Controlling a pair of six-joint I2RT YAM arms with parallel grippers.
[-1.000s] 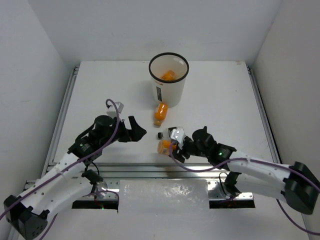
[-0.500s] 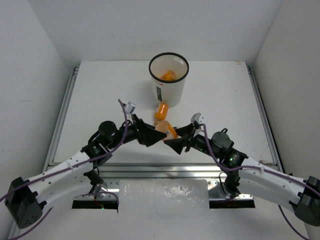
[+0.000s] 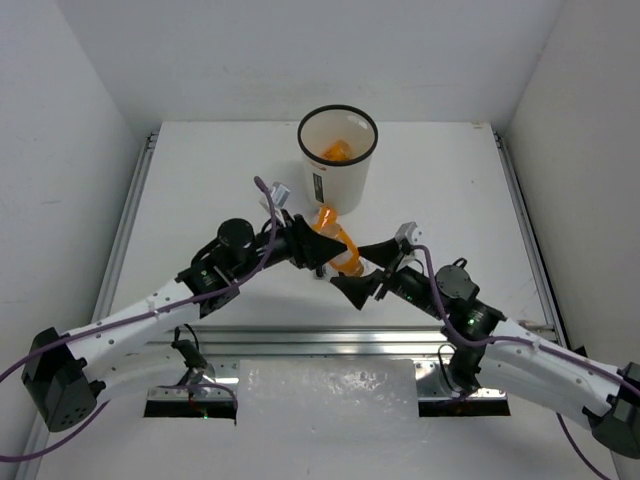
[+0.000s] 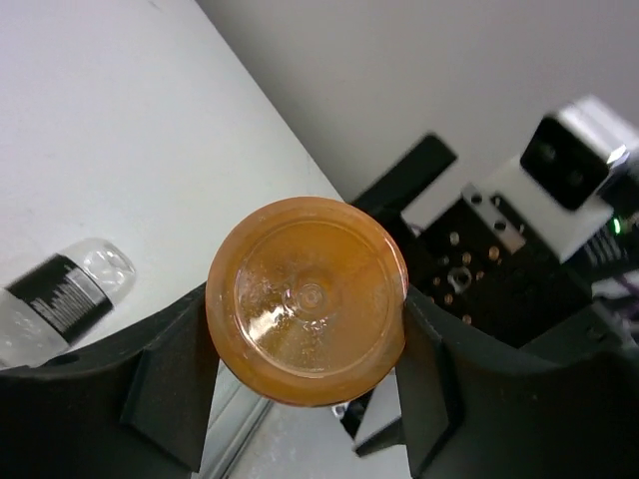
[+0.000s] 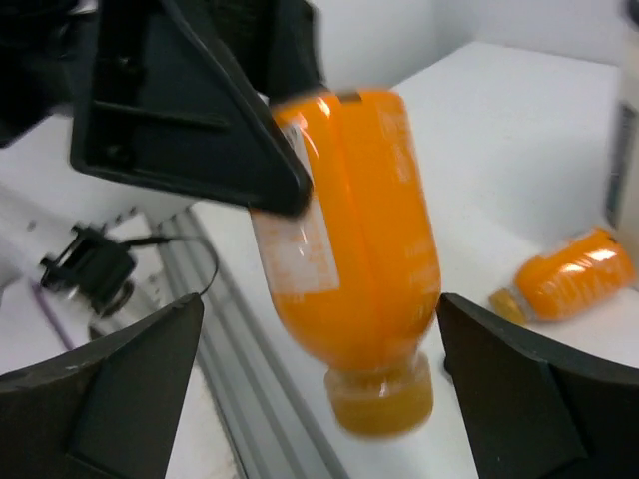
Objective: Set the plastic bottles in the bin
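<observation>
An orange-filled plastic bottle [image 3: 346, 253] hangs cap-down above the table between the two arms. My left gripper [image 3: 322, 250] is shut on its upper body; the left wrist view shows the round base [image 4: 305, 299] pressed between both fingers [image 4: 170, 384]. My right gripper [image 3: 366, 266] stands open around the bottle [image 5: 354, 249], its fingers [image 5: 120, 389] clear of it on both sides. Behind them stands the white bin [image 3: 338, 175] with an orange bottle [image 3: 335, 152] inside. Another orange bottle [image 3: 323, 219] lies at the bin's foot. A clear, dark-labelled bottle [image 4: 65, 299] lies on the table.
A metal rail [image 3: 330, 338] runs along the table's near edge beneath the arms. White walls close off the back and both sides. The lying orange bottle [image 5: 569, 284] rests just past the right gripper.
The right gripper carried the orange bottle up from the table to the left gripper. The left gripper shut on it and the right gripper opened. The left arm moved toward the bin.
</observation>
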